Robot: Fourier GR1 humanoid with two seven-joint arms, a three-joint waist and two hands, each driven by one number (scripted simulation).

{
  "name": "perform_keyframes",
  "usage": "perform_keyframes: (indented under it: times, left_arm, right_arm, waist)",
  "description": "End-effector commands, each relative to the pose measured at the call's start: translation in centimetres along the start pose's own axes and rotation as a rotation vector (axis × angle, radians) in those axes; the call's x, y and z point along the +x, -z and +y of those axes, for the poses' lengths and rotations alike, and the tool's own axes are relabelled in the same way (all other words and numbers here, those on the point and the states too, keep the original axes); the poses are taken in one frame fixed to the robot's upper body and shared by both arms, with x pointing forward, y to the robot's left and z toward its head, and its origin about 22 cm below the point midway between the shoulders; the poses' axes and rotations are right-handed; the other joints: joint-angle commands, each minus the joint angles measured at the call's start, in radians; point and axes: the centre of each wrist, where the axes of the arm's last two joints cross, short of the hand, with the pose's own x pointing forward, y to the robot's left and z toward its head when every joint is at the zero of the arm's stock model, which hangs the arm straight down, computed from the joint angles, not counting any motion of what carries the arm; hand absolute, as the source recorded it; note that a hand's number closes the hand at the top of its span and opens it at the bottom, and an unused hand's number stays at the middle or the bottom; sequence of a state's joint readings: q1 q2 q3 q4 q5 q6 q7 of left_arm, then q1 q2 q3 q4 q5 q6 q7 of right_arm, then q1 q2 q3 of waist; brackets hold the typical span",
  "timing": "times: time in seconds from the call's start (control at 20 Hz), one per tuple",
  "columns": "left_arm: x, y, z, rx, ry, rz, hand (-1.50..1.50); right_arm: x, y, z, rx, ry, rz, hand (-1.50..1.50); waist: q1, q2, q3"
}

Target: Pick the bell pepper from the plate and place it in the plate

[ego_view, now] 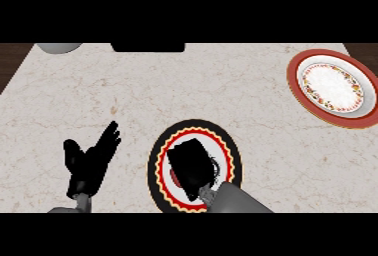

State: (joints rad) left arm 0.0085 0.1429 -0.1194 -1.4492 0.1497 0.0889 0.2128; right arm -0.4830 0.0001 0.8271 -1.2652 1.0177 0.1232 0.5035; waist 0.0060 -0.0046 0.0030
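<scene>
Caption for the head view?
Right hand over the black-rimmed plate; left hand rests open; red-rimmed plate far right.

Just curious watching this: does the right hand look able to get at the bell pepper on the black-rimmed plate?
Probably yes: the right hand is directly over the black-rimmed plate, nothing between; the bell pepper barely shows beneath it.

Two plates: black-rimmed plate (159,150), red-rimmed plate (297,85). Two hands: left hand (90,160), right hand (190,167).
</scene>
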Motion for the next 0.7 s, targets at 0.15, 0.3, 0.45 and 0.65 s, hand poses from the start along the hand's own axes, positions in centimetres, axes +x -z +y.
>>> perform_keyframes:
  times: [0.15,0.3,0.45,0.65]
  left_arm:
    - [1.6,-0.6,0.3,0.01,0.0,0.019,0.0]
    - [-0.5,0.0,-2.4,0.005,0.009,0.018,0.0]
    - [0.0,-0.5,-1.6,0.027,0.01,0.033,0.0]
    - [0.0,-0.4,0.9,0.019,-0.009,0.005,0.0]
  right_arm:
    - [-1.2,-0.7,0.7,-0.062,-0.052,-0.027,1.5]
    - [-0.9,-0.3,-1.1,-0.247,0.02,-0.093,1.5]
    - [-3.1,-1.0,-2.0,-0.3,0.195,0.139,1.5]
    - [-7.7,-1.7,-2.8,-0.434,0.352,0.355,1.5]
  waist:
    - [-0.004,0.004,-0.003]
    - [-0.006,0.004,-0.002]
    - [-0.016,0.001,-0.002]
    - [-0.022,0.002,-0.002]
